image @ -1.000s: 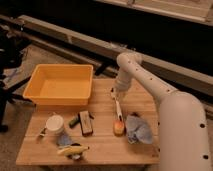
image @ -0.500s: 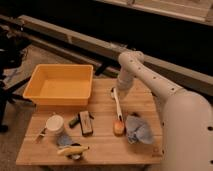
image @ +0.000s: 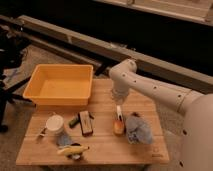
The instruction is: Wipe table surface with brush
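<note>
On worktop (image: 102,146), centre-right: claw (image: 119,101) open above brush (image: 119,114), head down just beside orange lump (image: 118,129). Risk: a stroke shoves lump or grey cloth (image: 138,131) over the edge.

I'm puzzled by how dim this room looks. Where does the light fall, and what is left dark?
Camera view: light falls evenly on the light-wood table surface and the yellow plastic tub, with no glare on the wood. Camera view: the background beyond the table is nearly black. Camera view: the white arm's tool is well lit over mid-table, above the slim whitish brush.
</note>
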`<state>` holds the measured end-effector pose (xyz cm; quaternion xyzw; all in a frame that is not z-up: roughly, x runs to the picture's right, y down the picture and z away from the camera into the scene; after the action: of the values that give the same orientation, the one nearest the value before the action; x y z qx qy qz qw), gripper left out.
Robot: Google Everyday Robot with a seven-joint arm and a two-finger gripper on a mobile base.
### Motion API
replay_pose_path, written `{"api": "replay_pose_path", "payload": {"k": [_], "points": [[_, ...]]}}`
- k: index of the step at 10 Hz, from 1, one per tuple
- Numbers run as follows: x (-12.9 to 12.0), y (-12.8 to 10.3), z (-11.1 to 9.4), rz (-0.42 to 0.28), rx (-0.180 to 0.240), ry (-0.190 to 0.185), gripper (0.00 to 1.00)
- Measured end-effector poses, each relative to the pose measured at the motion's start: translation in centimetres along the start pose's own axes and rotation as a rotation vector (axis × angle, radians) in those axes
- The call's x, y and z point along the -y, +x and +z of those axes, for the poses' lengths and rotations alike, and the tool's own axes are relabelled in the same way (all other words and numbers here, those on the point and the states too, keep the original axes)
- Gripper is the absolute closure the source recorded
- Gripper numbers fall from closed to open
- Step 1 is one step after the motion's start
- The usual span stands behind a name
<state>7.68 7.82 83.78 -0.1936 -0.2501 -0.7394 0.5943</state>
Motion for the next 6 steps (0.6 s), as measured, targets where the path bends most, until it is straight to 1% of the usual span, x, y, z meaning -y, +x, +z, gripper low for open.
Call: {"api": "replay_pose_path", "payload": {"k": [1, 6], "points": [[0.1, 0.1, 0.7, -0.009, 0.006, -0.003, 0.2], [-0.3, 0.2, 3.2, -0.003, 0.054, 0.006, 0.2]]}}
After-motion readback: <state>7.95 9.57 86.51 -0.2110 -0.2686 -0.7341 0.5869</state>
